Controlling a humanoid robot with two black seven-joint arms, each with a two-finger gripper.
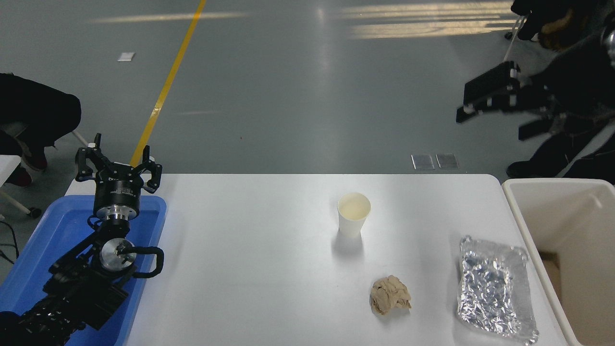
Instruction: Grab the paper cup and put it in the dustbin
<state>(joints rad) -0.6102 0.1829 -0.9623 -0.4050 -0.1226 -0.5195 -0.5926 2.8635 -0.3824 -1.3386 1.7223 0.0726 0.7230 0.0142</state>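
The paper cup [353, 214] stands upright and empty on the white table [250, 269], right of its middle. The dustbin [518, 214], a large cream-white bin, stands against the table's right edge. My right gripper [483, 98] is blurred and open, high in the air past the table's far right corner. It is well beyond the cup and to its right, and holds nothing. My left gripper [117, 163] is parked open over the far end of the blue tray, at the lower left.
A blue tray [53, 230] lies at the table's left edge under the left arm. A crumpled tan paper ball [390, 295] and a crinkled clear plastic bag lie at the front right. People stand at the far right and sit at the far left.
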